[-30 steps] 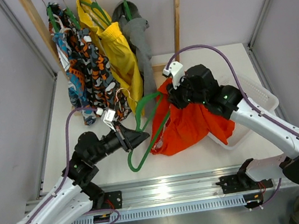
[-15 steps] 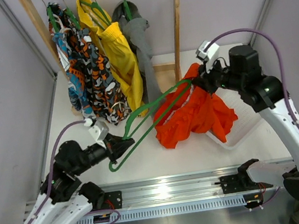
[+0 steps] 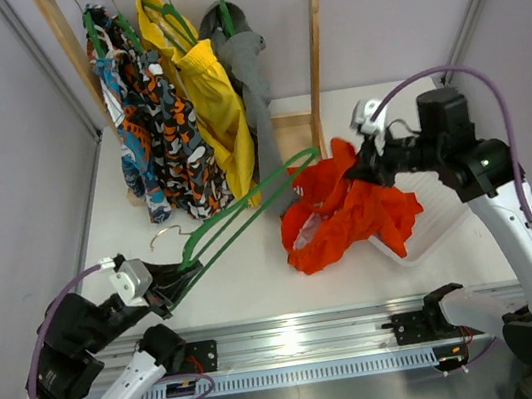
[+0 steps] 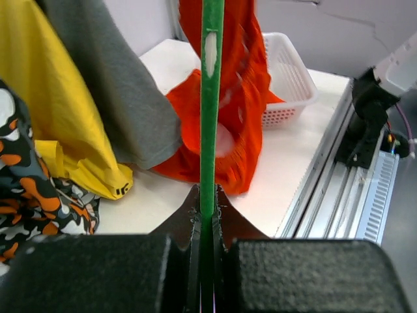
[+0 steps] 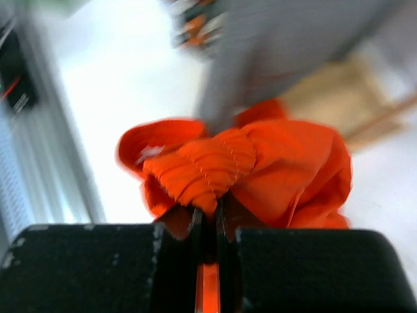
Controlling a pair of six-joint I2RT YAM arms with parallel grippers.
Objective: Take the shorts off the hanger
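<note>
The orange-red shorts (image 3: 344, 212) hang bunched over the table, partly over the white basket (image 3: 448, 196). My right gripper (image 3: 361, 170) is shut on their gathered waistband (image 5: 202, 173). The green hanger (image 3: 251, 200) stretches slantwise from near left to the shorts' upper left edge. Whether its far tip is still inside the cloth I cannot tell. My left gripper (image 3: 178, 271) is shut on the hanger's near end, with its silver hook (image 3: 166, 238) beside it. In the left wrist view the green bar (image 4: 210, 98) runs straight up from my shut jaws in front of the shorts (image 4: 228, 156).
A wooden rack (image 3: 319, 39) at the back holds patterned garments (image 3: 152, 116), a yellow garment (image 3: 204, 98) and a grey garment (image 3: 246, 71) on green hangers. The basket (image 4: 287, 78) sits at the right. A metal rail (image 3: 299, 346) runs along the near edge.
My left arm has drawn back to the near left, pulling the hanger with it. My right gripper has carried the shorts to the right, so the hanger has slid most of the way out.
</note>
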